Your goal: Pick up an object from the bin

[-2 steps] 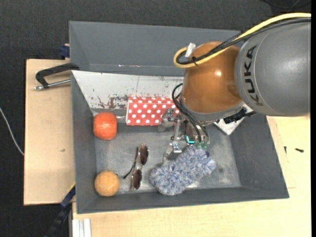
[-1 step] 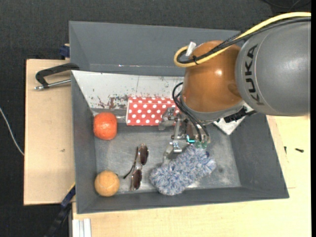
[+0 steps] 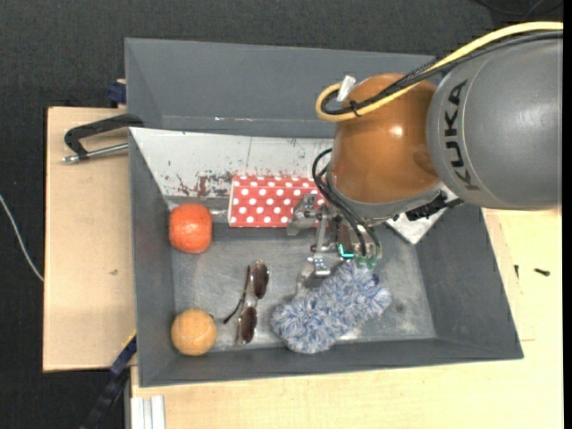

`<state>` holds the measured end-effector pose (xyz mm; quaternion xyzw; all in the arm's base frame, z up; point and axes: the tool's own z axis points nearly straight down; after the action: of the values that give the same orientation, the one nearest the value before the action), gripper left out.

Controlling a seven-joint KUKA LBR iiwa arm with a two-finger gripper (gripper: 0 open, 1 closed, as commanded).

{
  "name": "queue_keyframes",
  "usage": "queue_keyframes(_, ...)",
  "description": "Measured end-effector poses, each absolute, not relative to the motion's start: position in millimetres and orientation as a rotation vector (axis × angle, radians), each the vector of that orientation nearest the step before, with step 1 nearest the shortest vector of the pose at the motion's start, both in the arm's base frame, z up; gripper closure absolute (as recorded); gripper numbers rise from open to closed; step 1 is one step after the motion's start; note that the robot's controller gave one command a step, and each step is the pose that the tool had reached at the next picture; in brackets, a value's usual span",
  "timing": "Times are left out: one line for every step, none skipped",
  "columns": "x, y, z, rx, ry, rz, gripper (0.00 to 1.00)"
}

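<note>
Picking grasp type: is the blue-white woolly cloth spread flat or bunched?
Bunched: the woolly cloth lies in a lumpy, uneven clump with no flat edges, right by the pincer.

2 balls (image 3: pixel 190 229) (image 3: pixel 194 332) leftmost; sunglasses (image 3: pixel 250 304) left of cloth (image 3: pixel 332 312); box (image 3: pixel 268 201) at back.

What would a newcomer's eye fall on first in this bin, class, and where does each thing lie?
The arm's orange wrist cover looms over the right half of the bin, its gripper over a fluffy blue-and-white cloth near the view's lower wall. A red box with white dots lies by the upper wall. A bright orange ball sits left, with a paler orange ball below it.
</note>
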<state>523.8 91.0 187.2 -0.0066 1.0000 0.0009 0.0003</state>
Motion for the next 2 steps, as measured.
queue_keyframes(504.6, 99.6, 217.6, -0.235, 3.131, 0.002, 0.00)
queue_keyframes(508.5, 98.1, 178.5, -0.401, 3.104, 0.002, 0.00)
